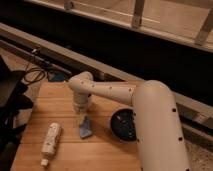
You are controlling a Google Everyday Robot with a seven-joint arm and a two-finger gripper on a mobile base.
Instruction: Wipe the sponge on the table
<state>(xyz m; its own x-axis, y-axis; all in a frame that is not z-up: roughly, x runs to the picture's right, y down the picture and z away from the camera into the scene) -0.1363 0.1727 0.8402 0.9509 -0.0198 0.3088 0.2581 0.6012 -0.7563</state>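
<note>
— Where's my gripper?
— Your gripper (81,118) points straight down over the left-middle part of the table (55,102). It hangs from the wrist at the far end of your white arm (155,115). The arm comes in from the lower right and reaches left across the wood.

— And the sponge?
— The sponge (86,130) is light blue and sits on the table right under the gripper, just front-right of its tip. It looks to be touching the tip. It seems tipped up rather than flat, but I can't be sure.

— Am I holding it?
— Cannot tell. From this view you could be clenched on the sponge or released.

— What else is on the table?
— The bottle (50,141) is white and lies on its side near the front left, with its cap end toward the front edge. It is left of the sponge and apart from it. The bowl (122,124) is dark and sits right of the sponge, apart from it and just beside your arm.

— Anything off the table?
— There are black cables (31,75) past the back-left corner. A rail (135,17) runs across the top of the view.
</note>
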